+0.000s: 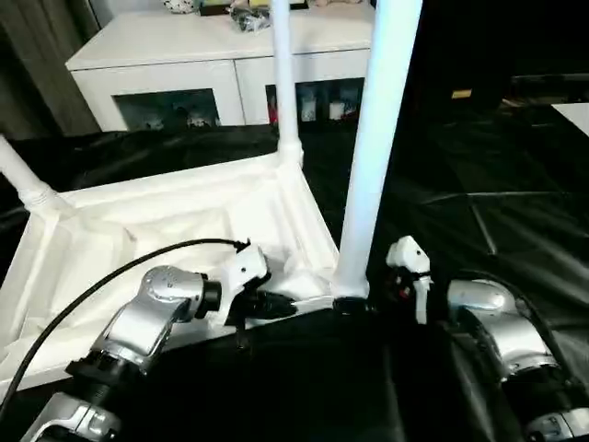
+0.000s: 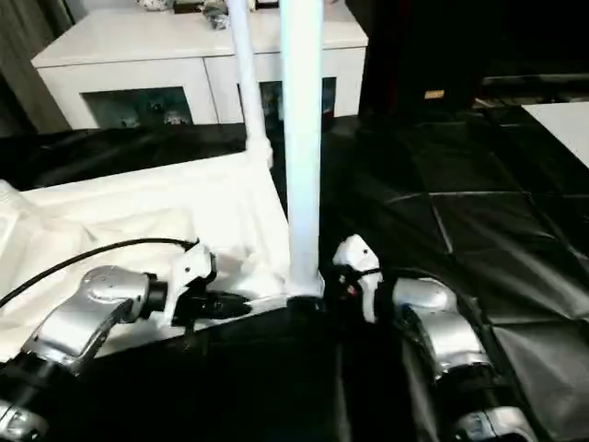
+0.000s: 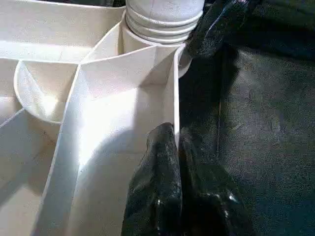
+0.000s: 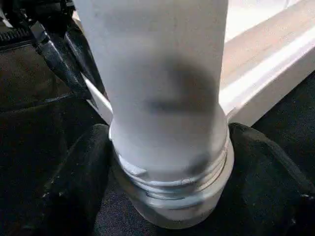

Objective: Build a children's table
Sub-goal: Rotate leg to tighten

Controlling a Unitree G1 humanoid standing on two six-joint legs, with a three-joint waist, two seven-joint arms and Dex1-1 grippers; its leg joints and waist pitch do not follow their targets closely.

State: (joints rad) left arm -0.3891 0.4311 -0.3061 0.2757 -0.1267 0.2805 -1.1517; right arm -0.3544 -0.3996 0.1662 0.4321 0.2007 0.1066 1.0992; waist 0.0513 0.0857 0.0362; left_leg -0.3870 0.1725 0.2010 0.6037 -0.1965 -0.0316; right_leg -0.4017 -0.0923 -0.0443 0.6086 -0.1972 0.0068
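Beside ribbed white plastic table (image 1: 166,221), tapered round leg (image 1: 373,157) stands upright.

Two silver metallic forearms with white wrist housings end in the left gripper (image 1: 276,305) and right gripper (image 4: 162,196), both glossy black-fingered; a black cable (image 1: 110,276) arcs from the left wrist.

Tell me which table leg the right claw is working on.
The near-corner leg, the thickest-looking one rising up the middle of the head view. The right claw straddles its threaded base, while the far-corner leg and the left-edge leg stand untouched.
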